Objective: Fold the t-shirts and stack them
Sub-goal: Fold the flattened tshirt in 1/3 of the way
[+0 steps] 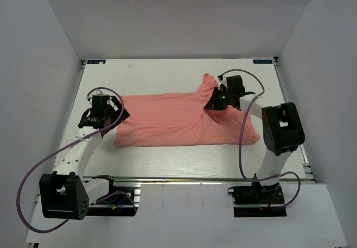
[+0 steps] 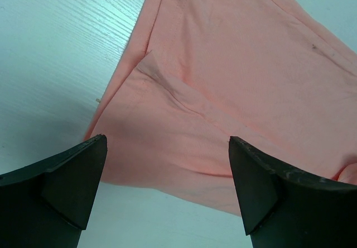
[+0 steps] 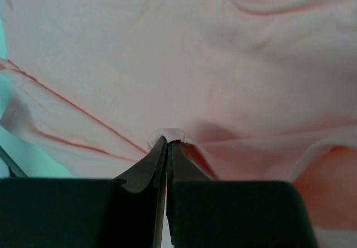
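Pinching one end, the other not yet taken

The salmon t-shirt (image 1: 178,122) lies spread across the middle of the counter (image 1: 167,75), running left to right, with its right part rucked and lifted off the surface. My right fingers (image 3: 167,147) are closed tight on a small tuck of that cloth, a nub of fabric showing at the tips. From above they sit at the raised right end, near a sleeve or the neck; I cannot tell which. My left fingers (image 1: 119,114) stand wide apart with nothing between them, hovering over the shirt's left edge, where a turned-over flap lies on the layer beneath.

I judge the folding barely begun: one end is gripped and no tidy fold is made. The next move, I'd say, calls for my right fingers to open and let go of the cloth, while my left side stays where it is.

No bin, basket or tray shows in any view; the shirt rests directly on the counter.
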